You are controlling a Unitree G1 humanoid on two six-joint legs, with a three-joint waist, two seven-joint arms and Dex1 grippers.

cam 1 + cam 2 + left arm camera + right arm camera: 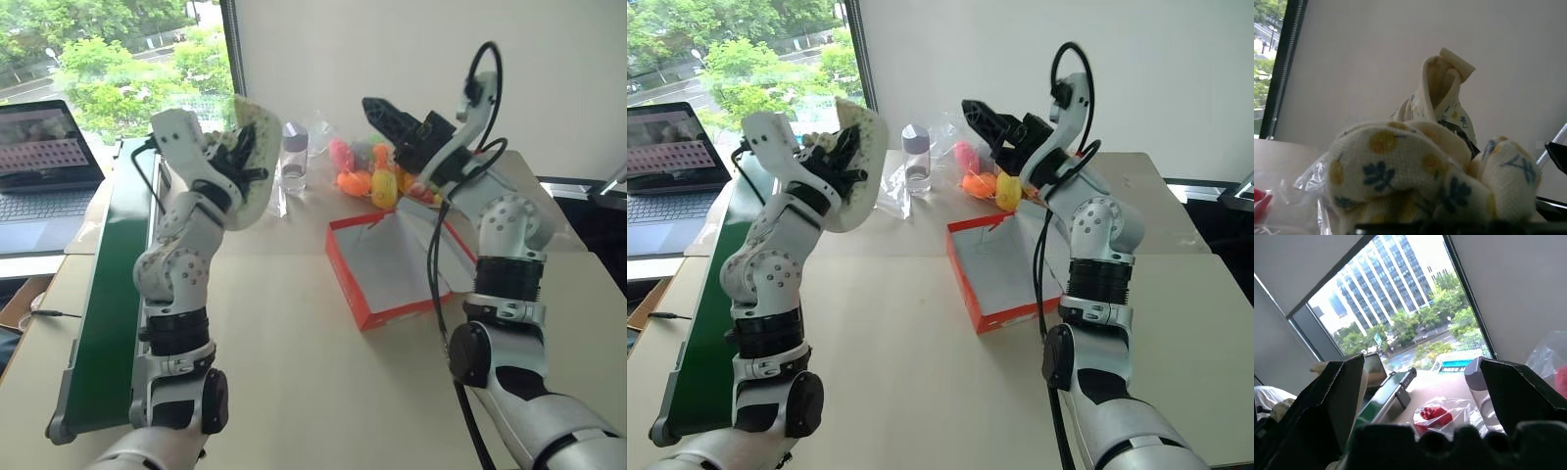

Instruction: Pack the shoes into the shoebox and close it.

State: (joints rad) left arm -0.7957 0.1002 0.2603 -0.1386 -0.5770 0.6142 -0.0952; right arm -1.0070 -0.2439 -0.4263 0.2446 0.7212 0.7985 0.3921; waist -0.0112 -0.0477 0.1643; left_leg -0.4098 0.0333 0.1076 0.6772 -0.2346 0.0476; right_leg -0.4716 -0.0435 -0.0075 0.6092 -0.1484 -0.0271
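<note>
One shoe [257,162] clamped in left gripper [245,162]; right gripper [377,110] spread wide; one shoebox [392,269]

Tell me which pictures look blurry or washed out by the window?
Left wrist view: the shoe sits so close that it looks soft and blurred. Right wrist view: the window glares bright and the claw fingers are dark silhouettes. Eye views: evenly daylit, with the shoebox sharp.

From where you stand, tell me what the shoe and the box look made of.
Shoe: looks like woven fabric, matte cream with yellow and blue floral print; the weave shows in the left wrist view. Box: probably cardboard, thin red walls, plain white inside.
</note>
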